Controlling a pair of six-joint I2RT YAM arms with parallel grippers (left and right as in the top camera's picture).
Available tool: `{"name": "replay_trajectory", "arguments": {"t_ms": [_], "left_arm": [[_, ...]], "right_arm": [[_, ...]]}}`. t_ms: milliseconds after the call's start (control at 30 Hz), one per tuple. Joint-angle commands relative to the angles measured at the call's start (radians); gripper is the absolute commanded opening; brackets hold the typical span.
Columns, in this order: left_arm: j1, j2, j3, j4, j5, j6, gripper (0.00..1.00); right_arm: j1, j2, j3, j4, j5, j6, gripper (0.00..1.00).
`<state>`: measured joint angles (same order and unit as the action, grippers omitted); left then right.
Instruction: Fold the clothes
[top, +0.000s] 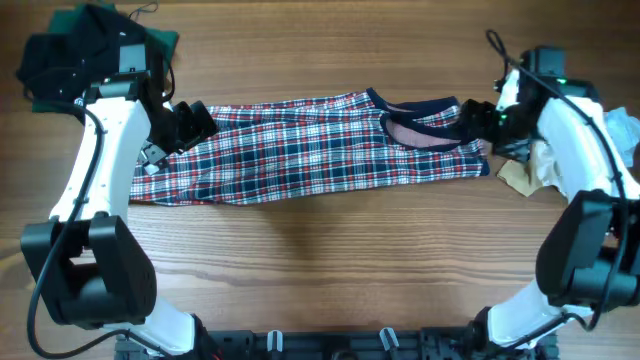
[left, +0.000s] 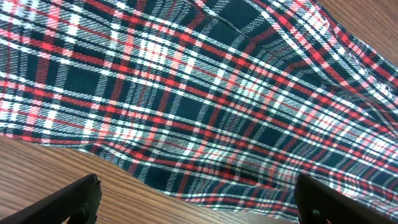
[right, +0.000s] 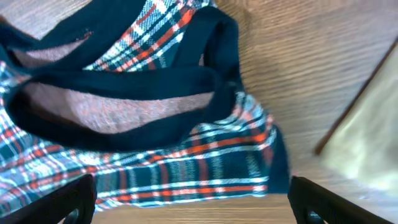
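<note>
Wooden table (top: 320, 270) | plaid cloth (top: 300, 150) lay spread lengthwise, seemingly for folding | left gripper (left: 196, 190) wide open at its left end | right gripper (right: 193, 190) wide open above navy-trimmed opening

Plaid cloth (left: 205, 106) overruns the left wrist frame (fingertips (left: 71, 199) barely showing)

No legible text, labels or nos. anywhere.

left arm (top: 100, 150): elbow bent, wrist pointing inward | left gripper (top: 200, 124): jaws wide apart | right arm (top: 575, 140): elbow bent, wrist pointing inward | right gripper (top: 472, 116): jaws wide apart
</note>
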<state>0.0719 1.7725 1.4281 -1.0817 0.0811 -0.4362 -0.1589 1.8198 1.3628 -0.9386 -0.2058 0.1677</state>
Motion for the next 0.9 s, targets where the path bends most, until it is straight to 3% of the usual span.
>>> {"name": "replay_trajectory", "arguments": {"t_ms": [0,200,500,867], "left_arm": [[-0.005,-0.024,-0.001,-0.004,0.020,-0.017,1.00],[-0.005,-0.024,-0.001,-0.003,0.019,-0.016,1.00],[-0.005,-0.024,-0.001,-0.003,0.019,-0.016,1.00],[-0.005,-0.024,-0.001,-0.003,0.019,-0.016,1.00]], "right_arm": [[-0.026,0.040,-0.002,-0.002,-0.009,-0.142,1.00],[-0.027,0.109,-0.002,0.039,0.000,-0.248,1.00],[-0.027,0.193,-0.002,0.092,0.059,-0.272,1.00],[-0.013,0.242,-0.003,0.113,-0.067,-0.305,1.00]]}}
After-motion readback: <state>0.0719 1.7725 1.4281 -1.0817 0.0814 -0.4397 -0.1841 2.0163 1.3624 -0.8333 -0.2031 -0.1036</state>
